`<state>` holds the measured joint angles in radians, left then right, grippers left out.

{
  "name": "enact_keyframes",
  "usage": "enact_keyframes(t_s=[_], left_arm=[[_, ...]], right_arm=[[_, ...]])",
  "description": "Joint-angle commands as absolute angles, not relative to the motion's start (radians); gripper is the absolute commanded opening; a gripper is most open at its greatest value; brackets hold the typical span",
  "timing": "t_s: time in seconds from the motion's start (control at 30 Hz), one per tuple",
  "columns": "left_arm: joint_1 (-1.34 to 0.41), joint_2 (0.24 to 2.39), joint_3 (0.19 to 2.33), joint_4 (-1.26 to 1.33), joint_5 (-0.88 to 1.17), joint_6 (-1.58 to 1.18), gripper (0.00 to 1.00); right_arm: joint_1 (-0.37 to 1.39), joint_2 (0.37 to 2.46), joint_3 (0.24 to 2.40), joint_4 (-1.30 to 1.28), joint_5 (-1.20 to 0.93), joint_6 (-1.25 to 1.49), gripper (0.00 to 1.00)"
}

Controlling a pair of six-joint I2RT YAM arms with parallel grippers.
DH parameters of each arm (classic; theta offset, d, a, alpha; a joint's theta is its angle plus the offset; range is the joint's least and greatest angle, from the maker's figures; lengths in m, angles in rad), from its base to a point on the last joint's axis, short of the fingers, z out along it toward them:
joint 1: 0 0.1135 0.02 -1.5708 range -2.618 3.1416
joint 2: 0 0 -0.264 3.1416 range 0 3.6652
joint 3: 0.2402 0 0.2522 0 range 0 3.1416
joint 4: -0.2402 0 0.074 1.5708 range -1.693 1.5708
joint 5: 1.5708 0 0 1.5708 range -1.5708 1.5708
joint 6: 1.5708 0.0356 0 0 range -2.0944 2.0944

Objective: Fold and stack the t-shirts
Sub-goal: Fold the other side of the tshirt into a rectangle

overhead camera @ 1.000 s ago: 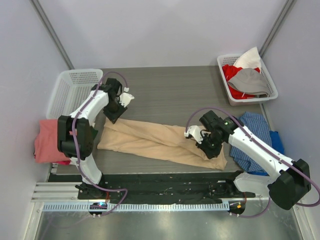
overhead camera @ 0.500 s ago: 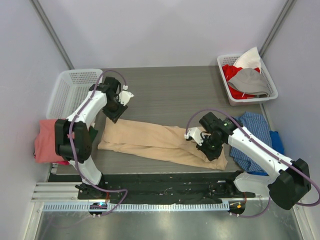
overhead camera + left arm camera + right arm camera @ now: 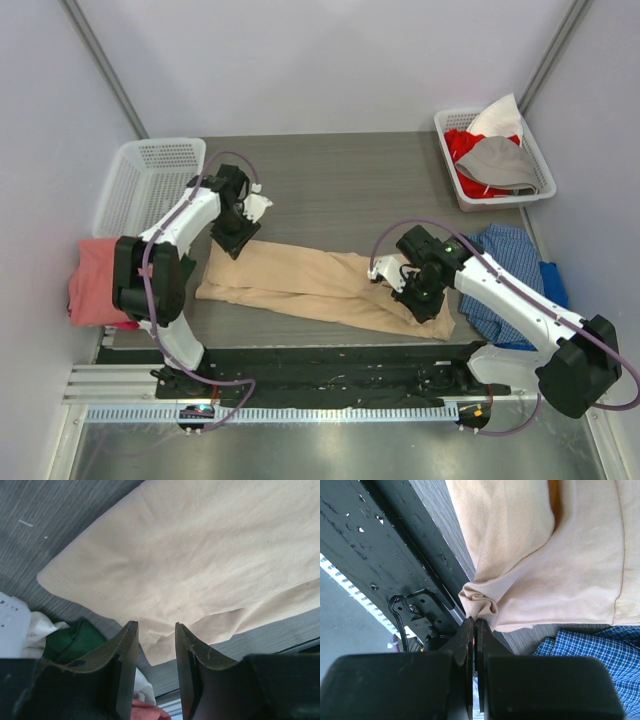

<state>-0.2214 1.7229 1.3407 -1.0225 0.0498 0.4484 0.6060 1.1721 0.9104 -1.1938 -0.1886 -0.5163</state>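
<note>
Left pincer (image 3: 156,630) part-open, empty, above tan t-shirt (image 3: 200,555); right pincer (image 3: 474,622) pinching it.

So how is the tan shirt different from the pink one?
The tan shirt lies stretched long across the table; the pink shirt sits folded at the left edge. The right gripper pinches the tan shirt; nothing touches the pink shirt. Both are plain cloth.

Two baskets (image 3: 140,185), one tan t-shirt (image 3: 300,280), one pink t-shirt (image 3: 95,280), one checked cloth (image 3: 505,250).
</note>
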Motion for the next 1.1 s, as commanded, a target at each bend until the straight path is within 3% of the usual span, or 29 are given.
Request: enact_keyframes(t_s=[0.0,0.47,0.97,1.07], left_arm=[[-0.225,1.784,1.361,-1.006,0.017,0.443,0.39],[-0.225,2.005,1.491,-0.979,-0.103,0.494,0.39],[-0.225,2.105,1.623,-0.976,-0.137,0.495,0.38],[-0.224,2.100,1.624,-0.979,-0.137,0.495,0.38]], right_arm=[[0.615,1.169,0.937,-1.236,-0.181,-0.495,0.01],[0.615,1.161,0.945,-1.236,-0.166,-0.488,0.01],[0.615,1.166,0.913,-1.246,-0.155,-0.486,0.01],[0.617,1.170,0.904,-1.246,-0.147,-0.483,0.09]])
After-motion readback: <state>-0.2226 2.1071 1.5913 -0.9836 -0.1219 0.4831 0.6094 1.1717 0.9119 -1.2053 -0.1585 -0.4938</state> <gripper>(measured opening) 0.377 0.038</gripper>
